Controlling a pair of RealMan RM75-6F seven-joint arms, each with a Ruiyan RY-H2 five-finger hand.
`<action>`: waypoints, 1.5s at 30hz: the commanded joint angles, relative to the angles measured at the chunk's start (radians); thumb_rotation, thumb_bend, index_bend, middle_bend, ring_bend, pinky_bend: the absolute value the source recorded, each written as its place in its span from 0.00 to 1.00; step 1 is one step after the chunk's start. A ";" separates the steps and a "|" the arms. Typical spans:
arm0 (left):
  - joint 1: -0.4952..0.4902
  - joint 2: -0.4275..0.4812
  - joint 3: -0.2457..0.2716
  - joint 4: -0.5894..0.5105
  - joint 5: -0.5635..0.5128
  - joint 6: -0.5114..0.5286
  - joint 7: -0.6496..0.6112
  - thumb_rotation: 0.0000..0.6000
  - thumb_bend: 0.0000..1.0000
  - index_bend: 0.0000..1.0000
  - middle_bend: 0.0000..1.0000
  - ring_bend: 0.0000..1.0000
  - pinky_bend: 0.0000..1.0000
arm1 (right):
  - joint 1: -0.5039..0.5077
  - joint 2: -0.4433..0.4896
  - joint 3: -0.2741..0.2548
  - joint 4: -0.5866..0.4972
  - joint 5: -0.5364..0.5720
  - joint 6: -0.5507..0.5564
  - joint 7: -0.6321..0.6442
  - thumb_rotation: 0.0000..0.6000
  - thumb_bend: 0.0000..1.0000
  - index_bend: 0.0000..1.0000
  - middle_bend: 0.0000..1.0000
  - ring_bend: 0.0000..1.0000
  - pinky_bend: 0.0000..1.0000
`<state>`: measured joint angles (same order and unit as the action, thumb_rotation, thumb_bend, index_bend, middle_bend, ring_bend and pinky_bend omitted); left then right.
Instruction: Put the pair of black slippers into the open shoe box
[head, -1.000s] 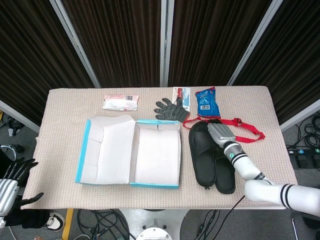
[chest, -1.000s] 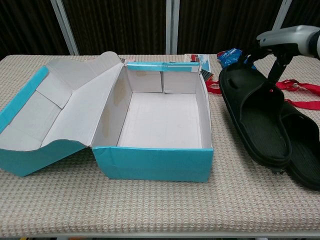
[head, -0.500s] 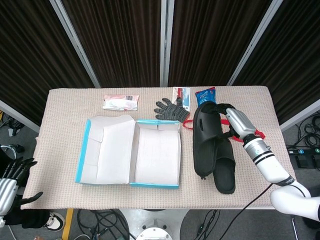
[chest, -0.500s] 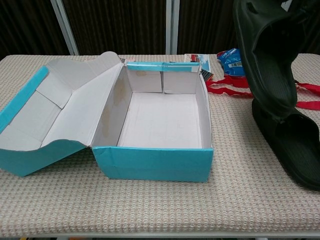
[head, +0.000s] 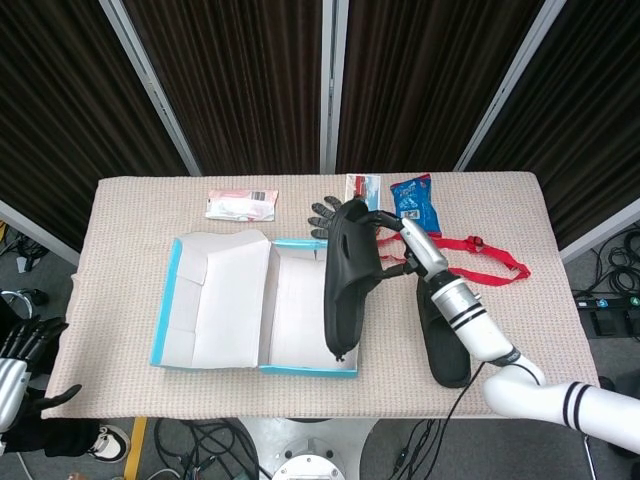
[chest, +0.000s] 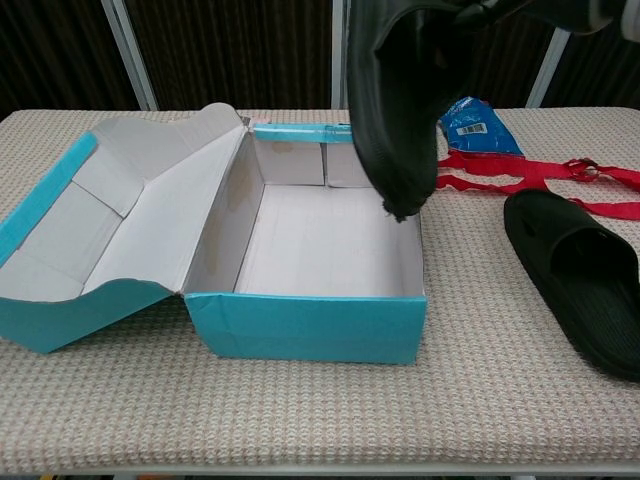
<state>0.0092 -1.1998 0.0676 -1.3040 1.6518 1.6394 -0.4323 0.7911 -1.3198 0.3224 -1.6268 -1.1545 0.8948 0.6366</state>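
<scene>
Both slippers (chest: 585, 283) are plain black. The box (chest: 300, 325) is turquoise outside, white inside. A red strap (chest: 530, 172) lies at three o'clock, beside a blue packet (chest: 475, 125). The tablecloth (chest: 300, 420) is beige waffle-weave.

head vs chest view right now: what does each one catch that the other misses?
Head only: the left robot hand idle off the table's left edge, the white packet, the grey glove.

Chest only: the tan stains inside the shoe box.

Both: the lifted slipper held by the right robot hand over the box, the second slipper on the table, the red strap.
</scene>
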 joint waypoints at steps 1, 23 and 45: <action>0.002 0.000 0.000 0.004 -0.002 0.001 -0.005 1.00 0.10 0.17 0.13 0.03 0.07 | 0.035 -0.135 0.026 0.110 -0.011 -0.012 0.088 1.00 0.06 0.55 0.49 0.17 0.21; 0.006 -0.012 -0.015 0.074 -0.029 -0.009 -0.062 1.00 0.10 0.17 0.13 0.03 0.07 | 0.122 -0.407 0.023 0.446 -0.135 -0.177 0.415 1.00 0.06 0.56 0.49 0.17 0.22; 0.010 -0.020 -0.017 0.138 -0.037 -0.016 -0.110 1.00 0.10 0.17 0.13 0.03 0.07 | 0.220 -0.556 -0.017 0.687 -0.257 -0.221 0.648 1.00 0.05 0.56 0.49 0.17 0.22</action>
<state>0.0193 -1.2193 0.0506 -1.1667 1.6150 1.6234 -0.5415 1.0083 -1.8689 0.3120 -0.9483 -1.4062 0.6718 1.2821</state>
